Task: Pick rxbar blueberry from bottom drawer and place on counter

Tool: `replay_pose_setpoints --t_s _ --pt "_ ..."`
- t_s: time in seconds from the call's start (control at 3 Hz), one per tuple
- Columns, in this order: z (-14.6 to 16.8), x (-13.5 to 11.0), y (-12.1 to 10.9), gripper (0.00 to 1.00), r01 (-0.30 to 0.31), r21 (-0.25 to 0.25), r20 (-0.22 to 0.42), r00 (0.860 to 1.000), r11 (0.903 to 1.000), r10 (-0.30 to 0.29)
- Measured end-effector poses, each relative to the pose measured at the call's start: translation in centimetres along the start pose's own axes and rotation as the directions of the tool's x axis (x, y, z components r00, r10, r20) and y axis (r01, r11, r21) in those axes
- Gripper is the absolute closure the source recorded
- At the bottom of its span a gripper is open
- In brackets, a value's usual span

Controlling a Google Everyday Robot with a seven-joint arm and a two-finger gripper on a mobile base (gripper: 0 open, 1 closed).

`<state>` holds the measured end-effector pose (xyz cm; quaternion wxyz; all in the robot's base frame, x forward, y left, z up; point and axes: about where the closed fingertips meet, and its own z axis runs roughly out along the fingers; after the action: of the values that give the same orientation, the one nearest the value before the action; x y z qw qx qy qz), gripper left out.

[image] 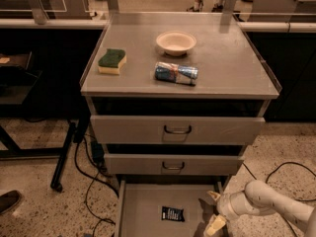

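You are in the reach step. Your claw (pixel 211 211) hangs over the right end of the pulled-out, lowest grey metal drawer (pixel 140 206), its two cream-tipped fingers spread with nothing between them. The small flat navy-blue rxbar wrapper (pixel 173 214) lies on the drawer floor near the claw, on its left in the view, untouched. Next, I judge, you must shift the claw across, lower it over the bar and close. The flat grey metal counter (pixel 232 58) lies well above the claw.

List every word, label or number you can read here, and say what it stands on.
Nothing here can be read.
On the rxbar blueberry in the bottom drawer: white lettering, too small to read.
On the blue-silver packet on the counter: markings too blurred to read.
On the pincer, open, right of the bar: no text.
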<state>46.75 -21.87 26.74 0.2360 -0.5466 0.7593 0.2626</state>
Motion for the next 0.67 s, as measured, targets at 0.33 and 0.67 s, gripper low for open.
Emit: replay_pose_setpoints --t_s 0.33,0.67 --pt "2.3 0.1 0.4 0.00 -0.004 0.006 0.023 1.000 1.0000 0.004" --pt "6.2 0.2 -1.4 0.00 -0.010 0.042 0.039 0.999 0.9991 0.009"
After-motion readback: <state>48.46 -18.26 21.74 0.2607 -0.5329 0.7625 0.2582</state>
